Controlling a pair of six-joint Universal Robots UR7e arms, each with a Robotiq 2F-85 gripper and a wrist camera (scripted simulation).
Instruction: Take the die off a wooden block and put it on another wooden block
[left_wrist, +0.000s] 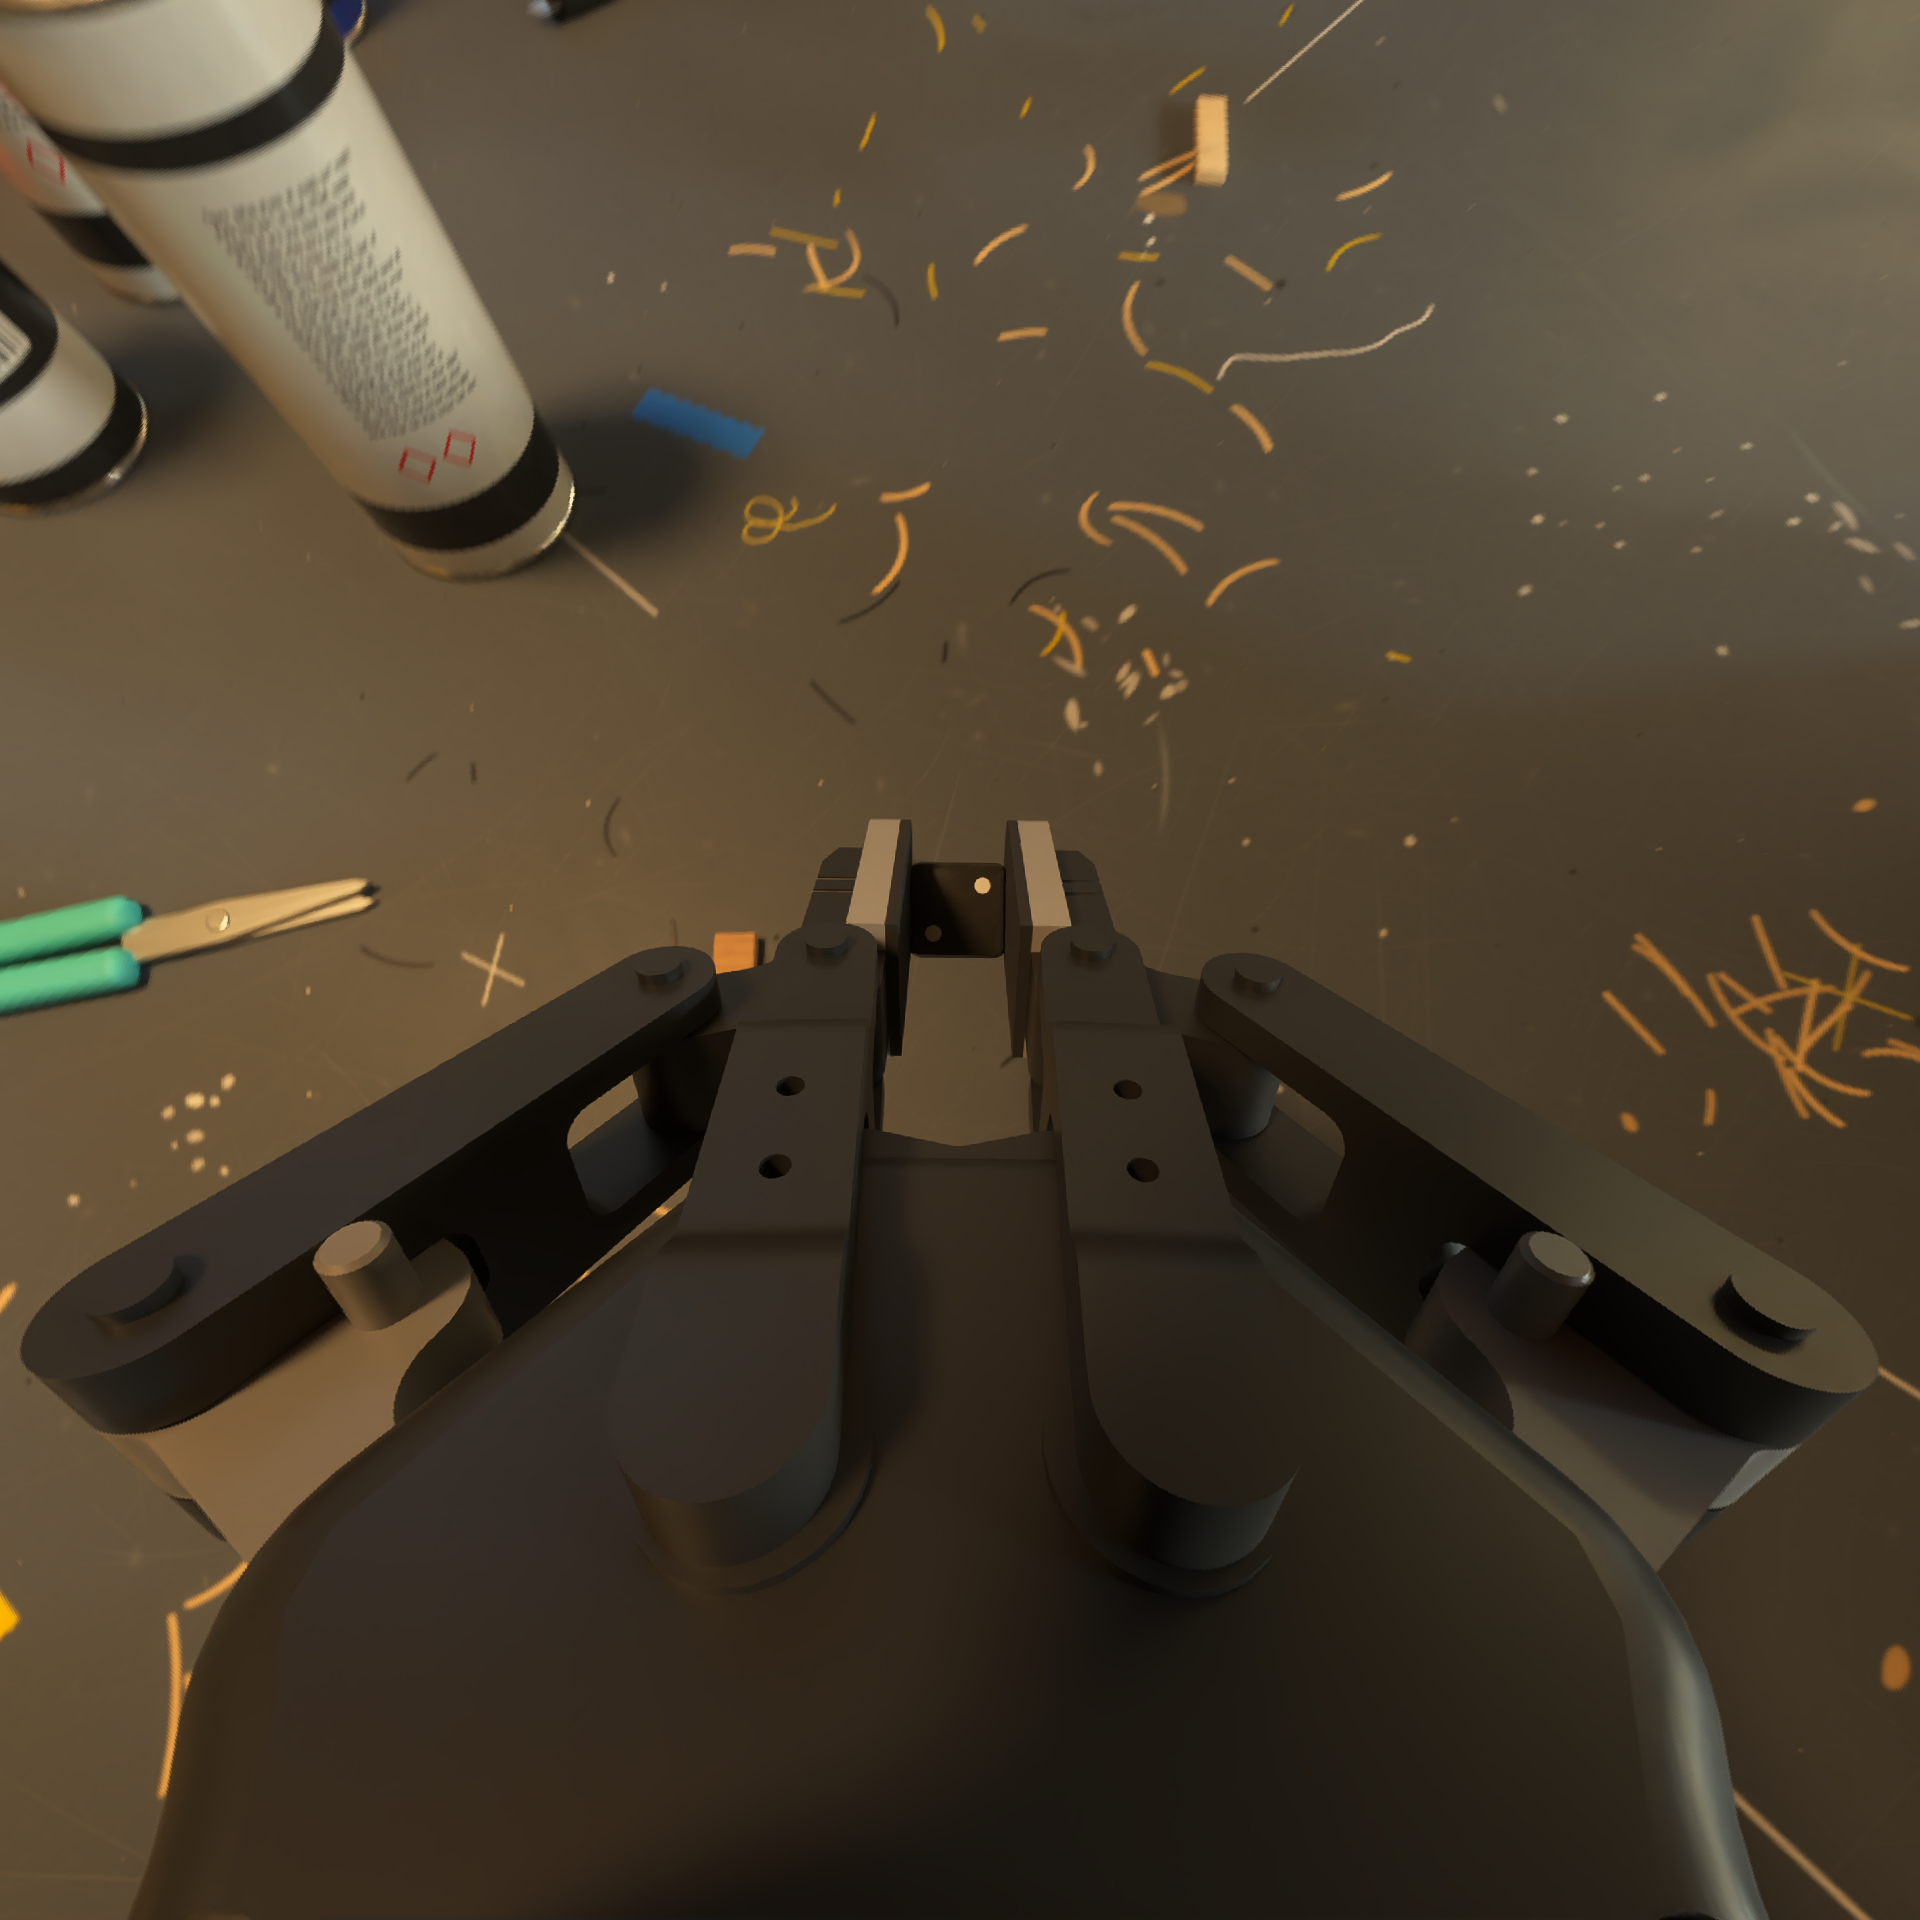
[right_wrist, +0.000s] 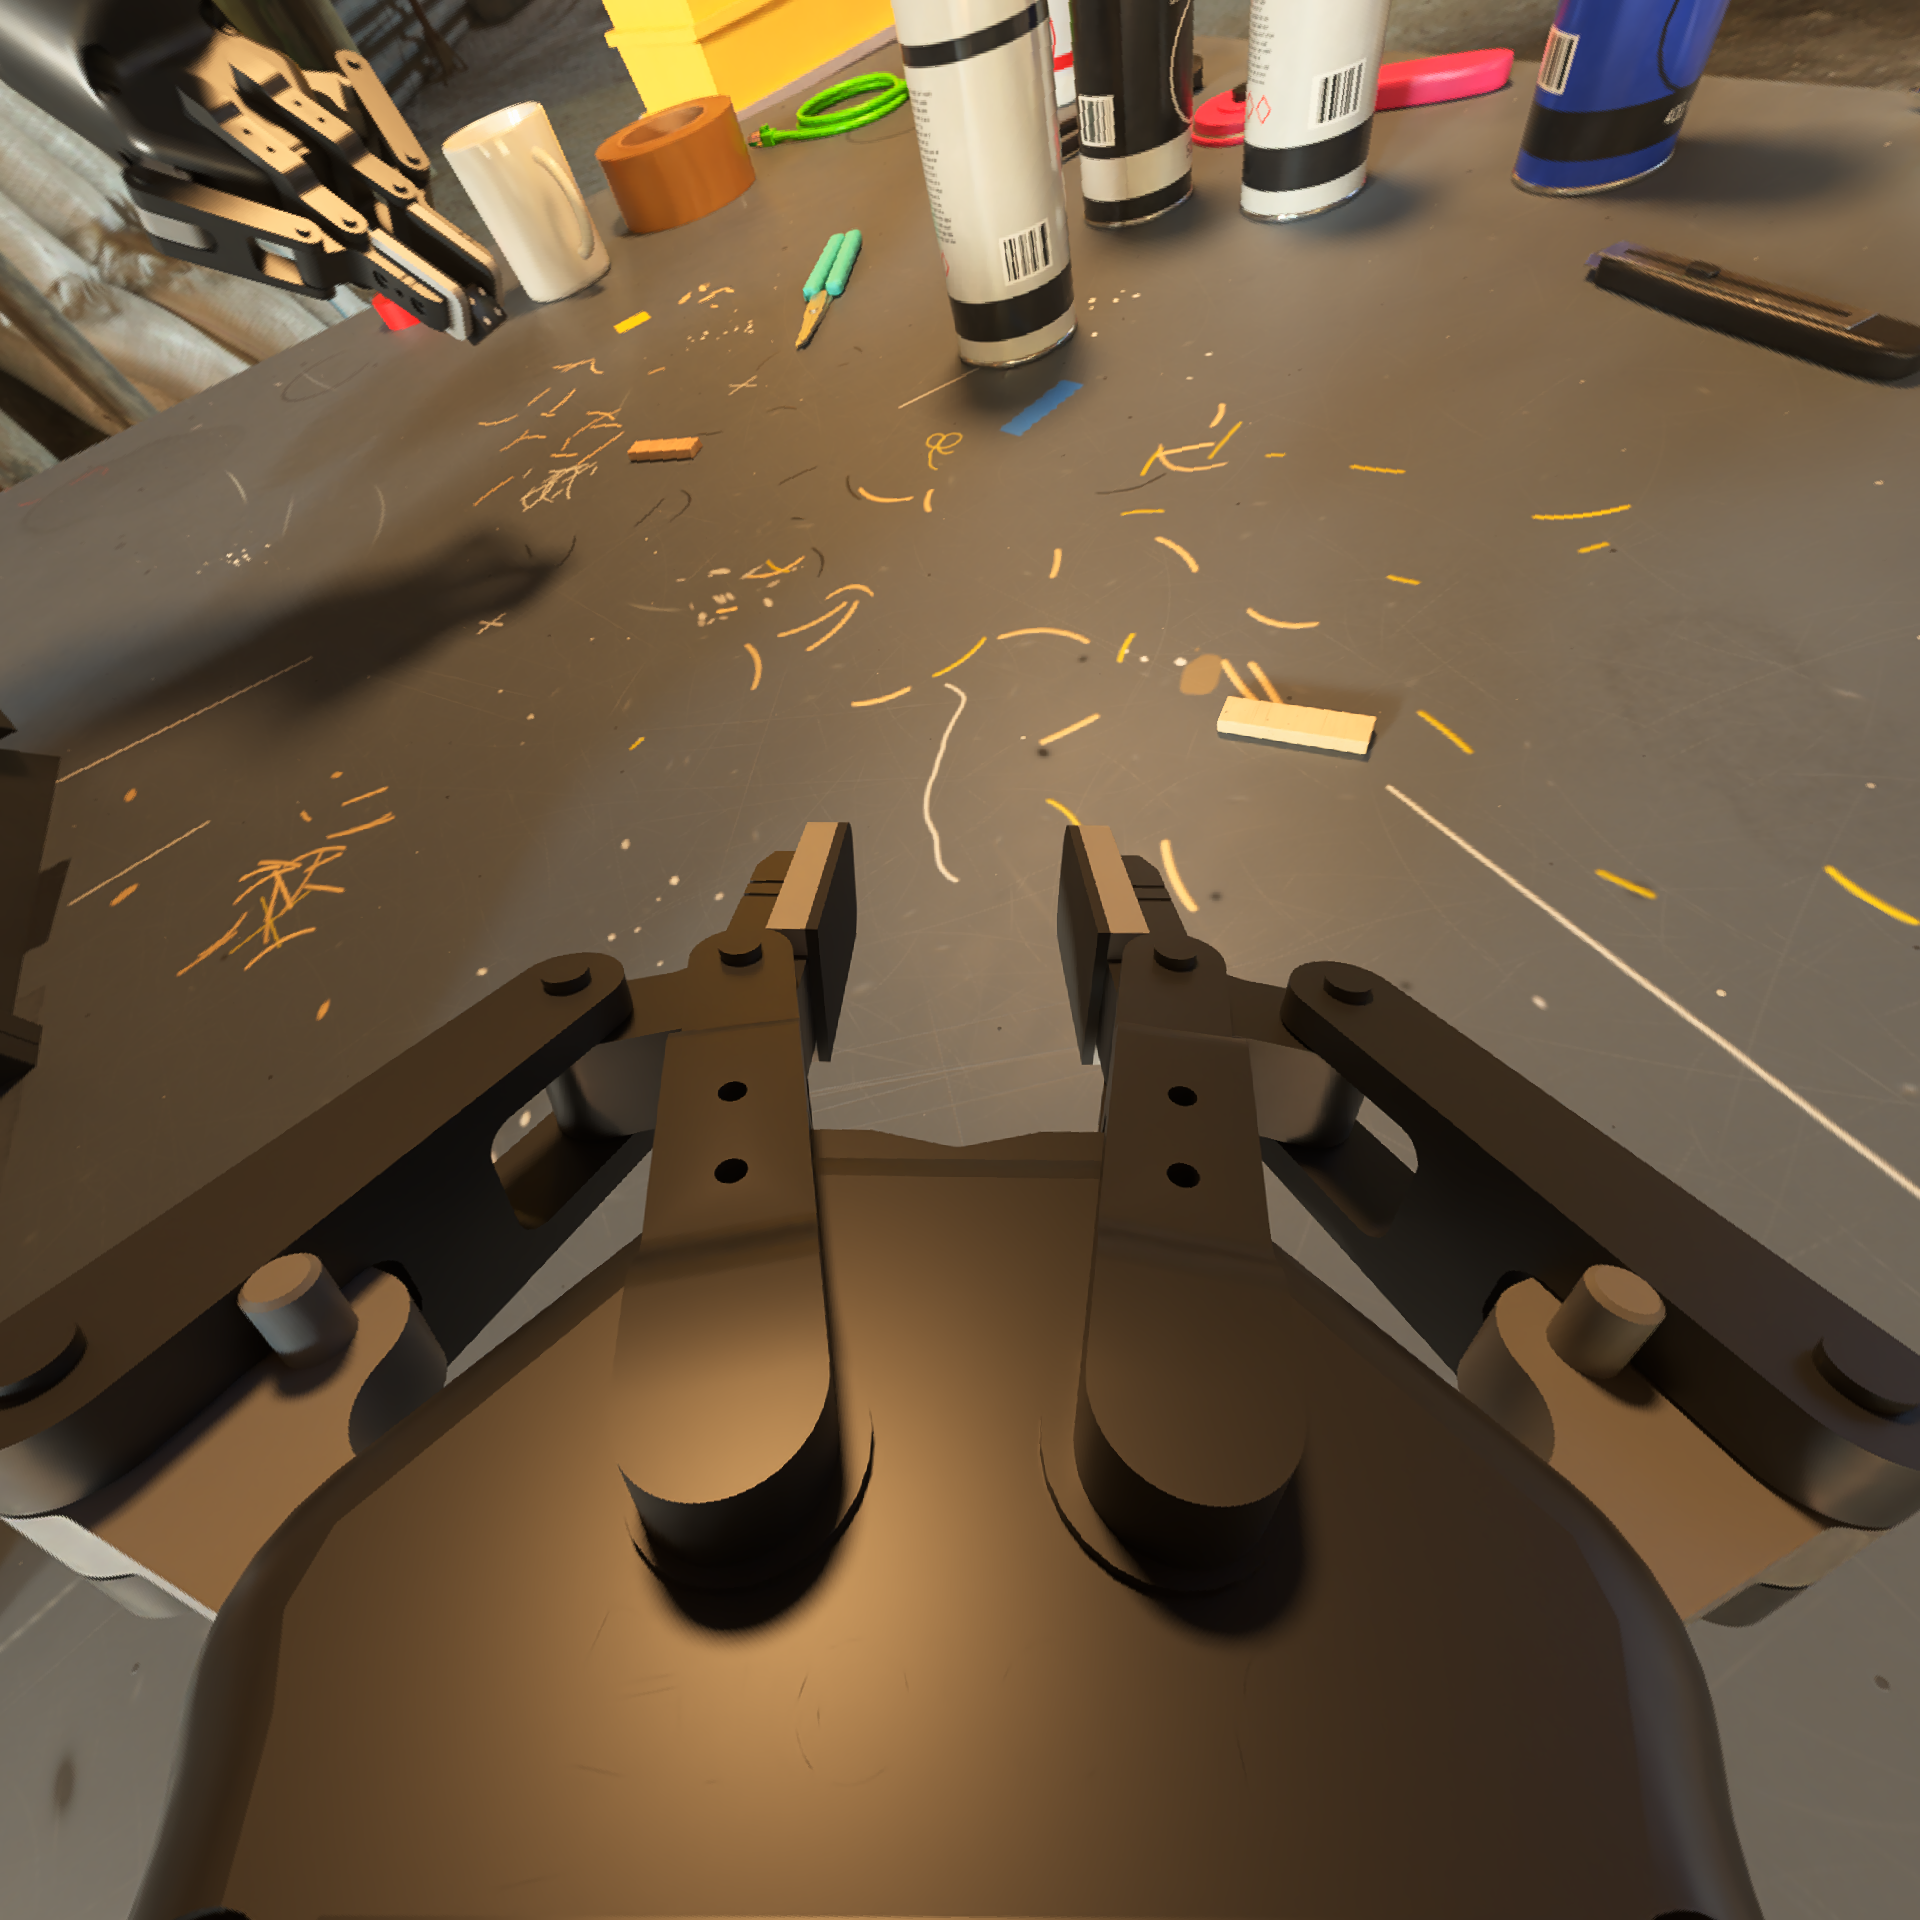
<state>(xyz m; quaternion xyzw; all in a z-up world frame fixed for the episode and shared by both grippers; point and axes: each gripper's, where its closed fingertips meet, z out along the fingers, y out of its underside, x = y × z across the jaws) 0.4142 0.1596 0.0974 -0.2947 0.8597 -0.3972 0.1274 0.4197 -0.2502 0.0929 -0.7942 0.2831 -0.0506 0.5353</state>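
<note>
Black with pale pips, the small die sits clamped between the grey pads of the left hand, lifted clear of the scuffed dark grey table. In the right wrist view the same left hand hangs above the far left part of the table, tilted with its fingers pointing downward and toward the middle, and the die shows as a dark speck at its tip. Just left of the left hand's fingers, low on the table, an orange-brown wooden block peeks out; from the other side this orange-brown wooden block lies flat among orange scratch marks. A pale wooden block lies farther off, and in the right wrist view the pale wooden block rests ahead and to the right of the right hand. The right hand hovers over the table with its fingers spread moderately apart, gripping nothing. Teal-handled scissors lie left of the left hand, near a tall white spray can with black bands and a flat blue strip.
</note>
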